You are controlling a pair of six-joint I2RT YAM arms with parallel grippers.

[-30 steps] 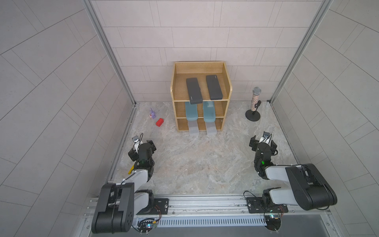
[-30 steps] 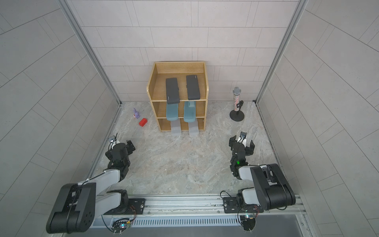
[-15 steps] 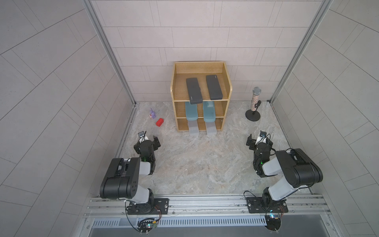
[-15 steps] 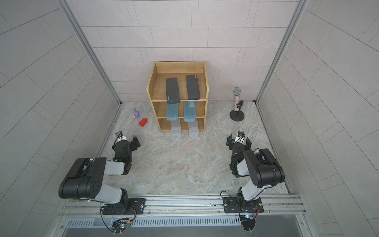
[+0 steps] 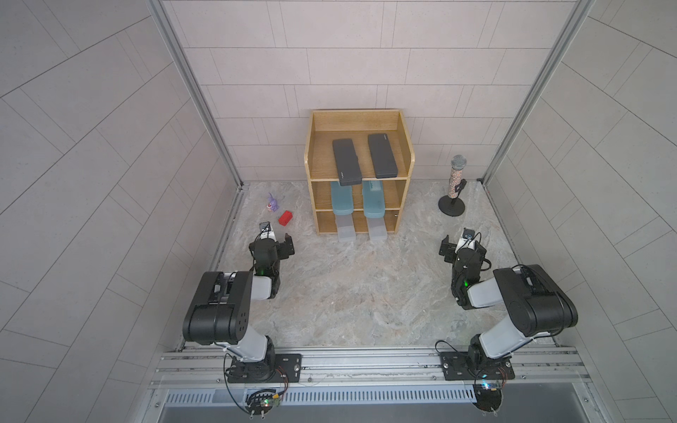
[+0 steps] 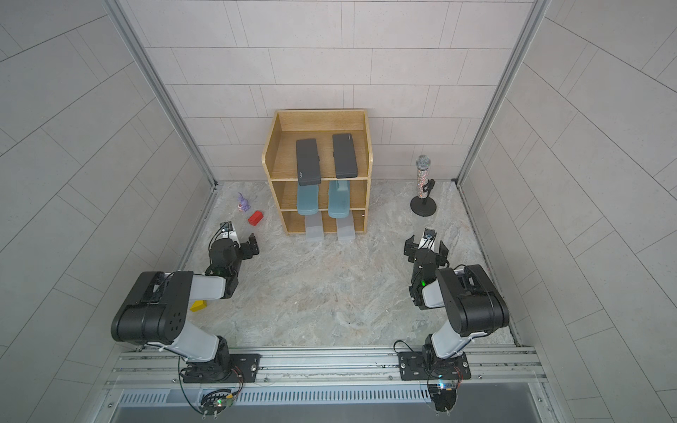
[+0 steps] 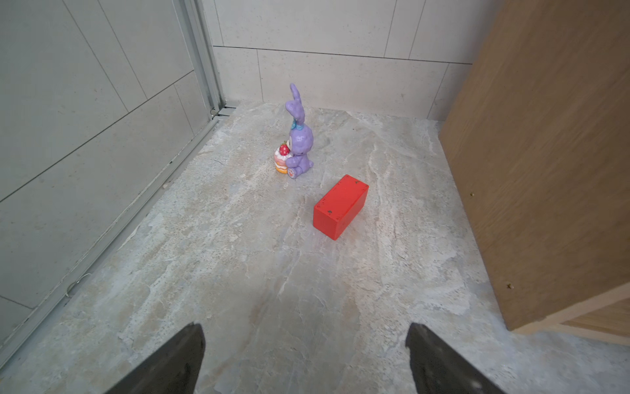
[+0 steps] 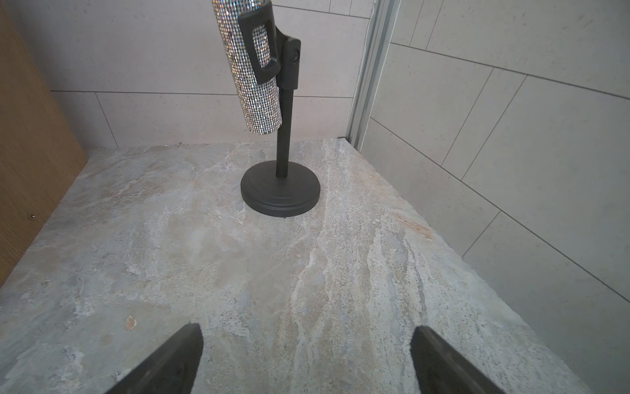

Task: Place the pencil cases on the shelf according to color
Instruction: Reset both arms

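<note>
The wooden shelf (image 5: pixel 321 161) (image 6: pixel 284 161) stands against the back wall. Two black pencil cases (image 5: pixel 345 162) (image 5: pixel 383 155) lie on its top level. The middle level has two teal ones (image 5: pixel 341 200) (image 5: pixel 373 199), and two pale grey ones (image 5: pixel 346 230) (image 5: pixel 377 229) stick out of the bottom level. My left gripper (image 5: pixel 276 241) (image 7: pixel 305 332) is open and empty, low over the floor left of the shelf. My right gripper (image 5: pixel 463 249) (image 8: pixel 305 332) is open and empty to the right of it. The wrist views show only the shelf's side walls (image 7: pixel 545 153) (image 8: pixel 27 136).
A red block (image 7: pixel 341 206) and a purple bunny figurine (image 7: pixel 298 136) sit ahead of the left gripper, near the left wall. A glittery microphone on a black stand (image 8: pixel 259 68) rises ahead of the right gripper. A yellow block (image 6: pixel 198 305) lies under the left arm.
Both arms have raised their elbows from lying low by the rail. The grippers have shifted slightly toward the shelf, the left one more. Both stay open and the cases have not moved.
</note>
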